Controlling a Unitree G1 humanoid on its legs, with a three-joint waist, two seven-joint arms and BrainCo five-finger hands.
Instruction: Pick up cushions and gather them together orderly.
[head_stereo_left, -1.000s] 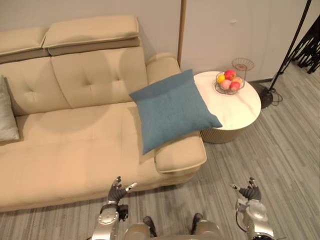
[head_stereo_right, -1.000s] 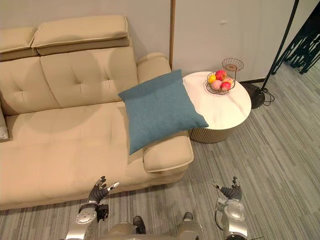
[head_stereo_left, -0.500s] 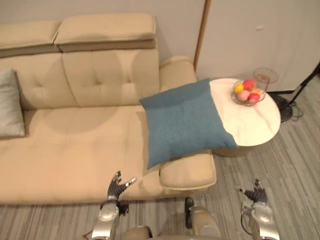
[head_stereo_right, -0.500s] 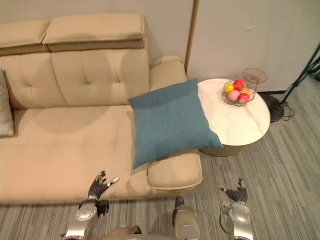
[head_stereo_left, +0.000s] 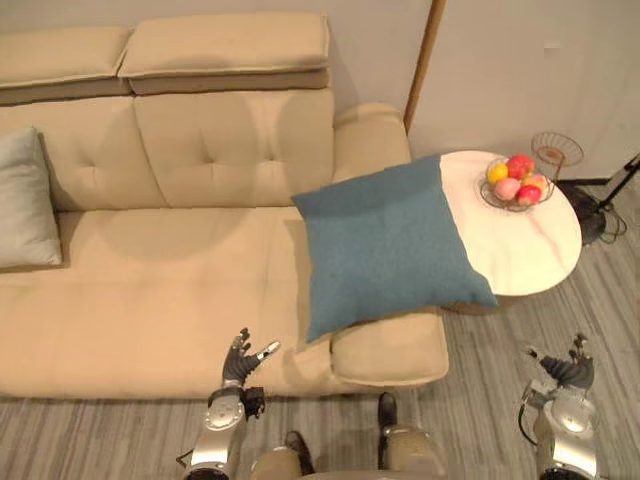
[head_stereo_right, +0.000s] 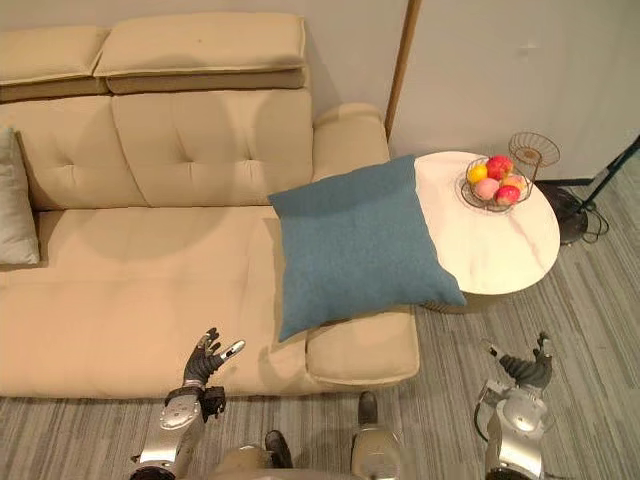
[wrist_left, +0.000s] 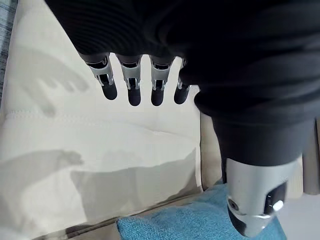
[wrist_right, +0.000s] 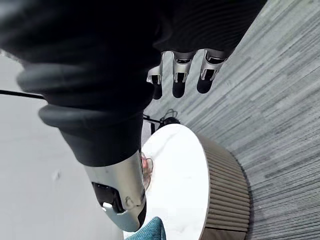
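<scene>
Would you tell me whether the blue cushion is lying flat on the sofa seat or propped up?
Propped up and tilted: the blue cushion rests across the sofa's armrest, one side reaching over the round table.

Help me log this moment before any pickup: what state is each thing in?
blue cushion: lying across the armrest, one corner over the round table.
grey cushion: leaning on the backrest, untouched.
fruit bowl: upright, holding fruit.
left hand: open, empty.
right hand: open, empty.
</scene>
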